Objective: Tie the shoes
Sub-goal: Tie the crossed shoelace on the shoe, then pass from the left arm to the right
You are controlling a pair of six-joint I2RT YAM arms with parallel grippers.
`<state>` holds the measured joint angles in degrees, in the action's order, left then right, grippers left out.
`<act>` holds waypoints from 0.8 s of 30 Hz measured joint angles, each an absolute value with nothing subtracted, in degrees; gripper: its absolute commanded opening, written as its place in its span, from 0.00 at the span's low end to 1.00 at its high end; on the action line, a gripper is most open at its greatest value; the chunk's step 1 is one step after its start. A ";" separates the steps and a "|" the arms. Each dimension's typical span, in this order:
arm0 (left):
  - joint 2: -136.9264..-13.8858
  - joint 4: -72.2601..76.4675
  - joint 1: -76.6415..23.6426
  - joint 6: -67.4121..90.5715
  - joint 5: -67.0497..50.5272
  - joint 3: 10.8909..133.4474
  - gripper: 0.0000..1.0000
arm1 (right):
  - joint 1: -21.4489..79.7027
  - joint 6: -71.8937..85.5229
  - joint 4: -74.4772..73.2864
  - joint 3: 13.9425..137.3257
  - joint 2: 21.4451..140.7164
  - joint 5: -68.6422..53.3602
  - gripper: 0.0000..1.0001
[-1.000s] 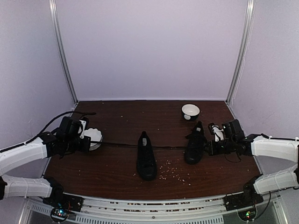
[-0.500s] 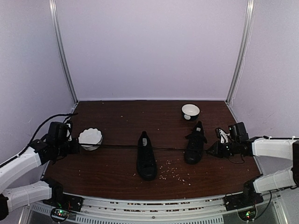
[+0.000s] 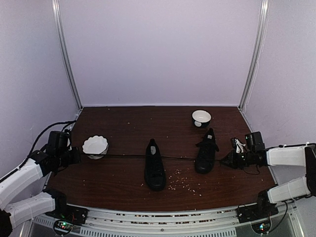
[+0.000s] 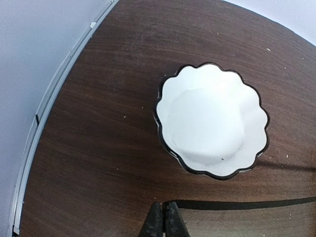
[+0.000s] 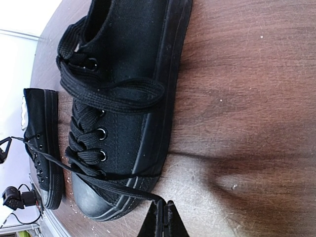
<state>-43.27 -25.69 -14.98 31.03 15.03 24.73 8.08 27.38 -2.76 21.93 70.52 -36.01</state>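
I clench the taut lace (image 4: 237, 203) in left end effector (image 4: 164, 218) and right end effector (image 5: 162, 219); more pull could drag the middle shoe (image 5: 123, 74).

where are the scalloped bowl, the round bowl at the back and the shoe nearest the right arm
scalloped bowl (image 4: 212, 118): left wrist view, on its white inside
round bowl (image 3: 201, 117): top external view, on its white inside
right shoe (image 5: 133, 44): right wrist view, on its canvas side panel

Scalloped white bowl (image 3: 95, 146) at mid-left on the dark wooden surface (image 3: 126, 126); round white bowl (image 3: 201, 118) at upper right of centre; pale crumbs (image 3: 183, 183) scattered at lower centre.
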 measured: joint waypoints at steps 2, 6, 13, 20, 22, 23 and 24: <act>-43.46 -25.56 -14.96 31.03 14.79 24.73 0.00 | 7.84 27.38 -2.63 22.00 71.02 -36.51 0.00; -43.53 -24.82 -14.98 30.15 12.25 24.73 0.00 | 8.97 27.24 -4.10 23.40 70.70 -35.57 0.00; -52.42 -23.24 -31.94 27.59 12.51 30.74 0.00 | 30.13 26.24 -8.10 36.23 67.64 -22.87 0.00; -76.14 -17.47 -42.59 23.83 7.94 41.98 0.00 | 45.58 25.39 -6.04 48.29 84.44 -16.47 0.00; -82.30 -16.40 -43.79 22.74 6.13 44.75 0.00 | 48.25 24.69 -6.35 51.03 90.59 -15.46 0.00; -85.73 -16.14 -44.49 22.13 5.06 46.61 0.00 | 49.98 23.92 -6.81 53.23 95.02 -15.07 0.00; -88.66 -15.75 -45.15 21.54 4.03 48.16 0.00 | 50.19 23.88 -6.81 53.56 95.70 -15.03 0.00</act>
<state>-88.66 -15.75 -45.15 21.54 4.03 48.16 50.19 23.88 -6.81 53.56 95.70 -15.03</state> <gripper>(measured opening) 0.005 0.003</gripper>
